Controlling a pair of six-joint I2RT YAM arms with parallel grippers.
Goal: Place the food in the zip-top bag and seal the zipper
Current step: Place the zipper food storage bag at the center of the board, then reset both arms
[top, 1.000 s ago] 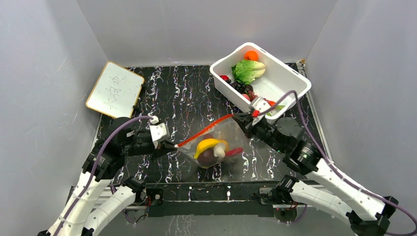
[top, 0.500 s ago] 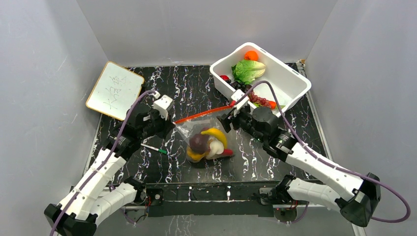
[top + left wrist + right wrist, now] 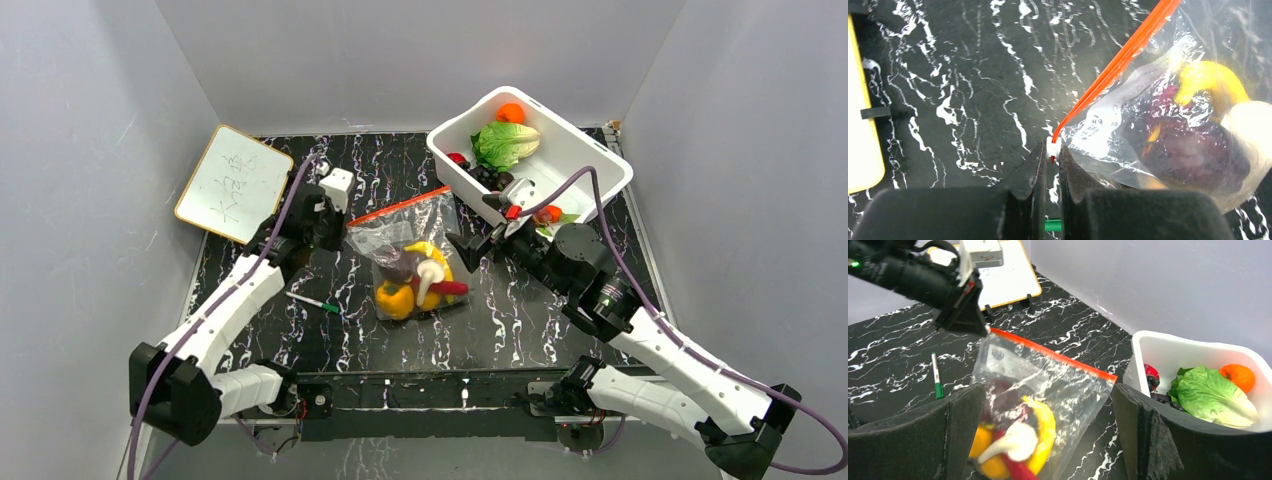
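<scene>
The zip-top bag (image 3: 400, 245) lies in the middle of the table, with its zipper (image 3: 400, 205) along the far edge. Yellow, purple, white and red food (image 3: 420, 282) is bunched in its near end. My left gripper (image 3: 342, 226) is shut on the white slider (image 3: 1053, 145) at the zipper's (image 3: 1120, 60) left end. In the left wrist view the food (image 3: 1193, 145) shows through the bag (image 3: 1113, 112). Just right of the bag, my right gripper (image 3: 478, 228) is open. In the right wrist view the bag (image 3: 1063, 380) lies between the wide jaws of that gripper (image 3: 1045, 405), untouched.
A white tub (image 3: 590, 160) at the back right holds lettuce (image 3: 505, 143), an orange and other toy food. A whiteboard (image 3: 235, 180) leans at the back left. A green-and-white pen (image 3: 312, 301) lies on the table left of the bag.
My right gripper has opened, let go of the bag's right end and drawn back. My left gripper carried the zipper's left end toward the far side, and the food settled to the near end.
</scene>
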